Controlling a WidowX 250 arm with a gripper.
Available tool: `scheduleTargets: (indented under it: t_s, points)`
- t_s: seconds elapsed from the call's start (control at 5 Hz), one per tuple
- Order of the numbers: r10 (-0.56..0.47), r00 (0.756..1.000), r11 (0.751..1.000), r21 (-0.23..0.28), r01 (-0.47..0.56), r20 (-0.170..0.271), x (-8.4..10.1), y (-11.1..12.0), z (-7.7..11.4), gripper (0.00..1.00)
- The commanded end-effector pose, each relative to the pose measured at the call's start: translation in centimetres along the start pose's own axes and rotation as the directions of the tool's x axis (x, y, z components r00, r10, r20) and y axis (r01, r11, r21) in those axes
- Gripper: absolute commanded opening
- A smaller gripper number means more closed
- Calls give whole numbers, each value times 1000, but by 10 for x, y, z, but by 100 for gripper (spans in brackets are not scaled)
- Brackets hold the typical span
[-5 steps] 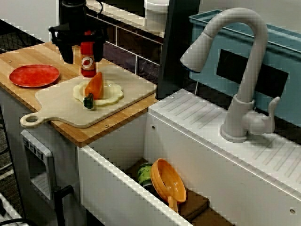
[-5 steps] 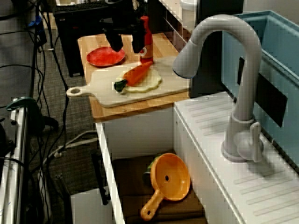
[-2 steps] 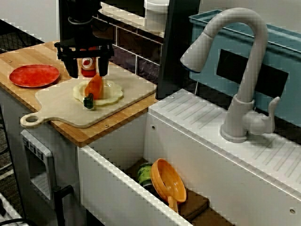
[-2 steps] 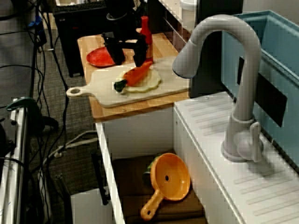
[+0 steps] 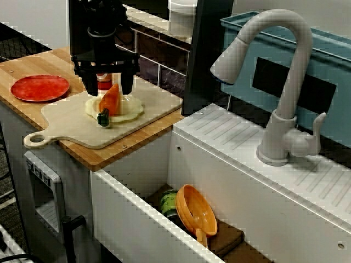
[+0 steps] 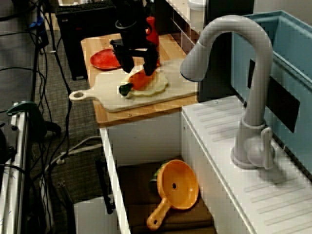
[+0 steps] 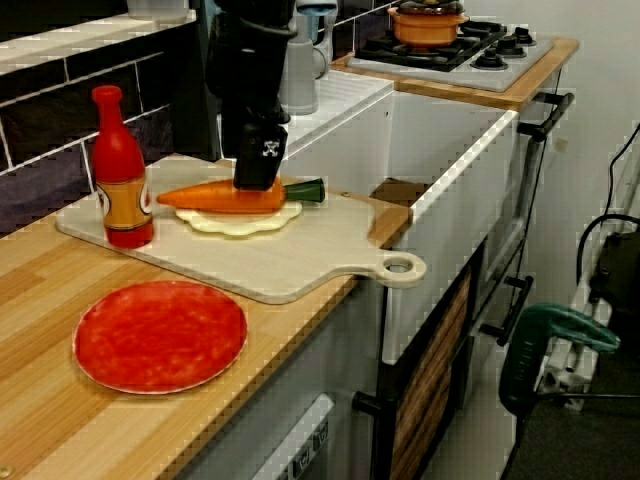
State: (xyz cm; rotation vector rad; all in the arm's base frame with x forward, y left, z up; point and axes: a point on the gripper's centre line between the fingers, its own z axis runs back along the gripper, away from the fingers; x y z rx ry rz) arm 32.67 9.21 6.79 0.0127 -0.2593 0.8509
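Arm (image 5: 96, 22): black, upright, reaching straight down from above.
End effector (image 5: 108, 87): pointing down, wrist vertical.
Fingers (image 6: 127, 64): two black ones, spread well apart, tips level.
Jaws: wide apart, clamped on nothing.

The fingers (image 7: 254, 172) look like matt black plastic. Between them, the carrot (image 7: 215, 198) is smooth plastic with a faint sheen, and the disc (image 7: 240, 223) under it is cream and matt. Below them the board (image 7: 300, 255) is pale and matt. Beside them the bottle (image 7: 120, 165) is glossy red plastic. The counter (image 7: 40, 290), farther out, is grained wood.
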Motion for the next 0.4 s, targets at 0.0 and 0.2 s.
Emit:
scheduleTargets:
  t_s: [0.0, 0.2]
  points:
    - [-70, 995, 997, -13, 71, 72, 6, -6, -1, 100]
    - [-105, 991, 994, 14, 105, 77, 8, -7, -6, 100]
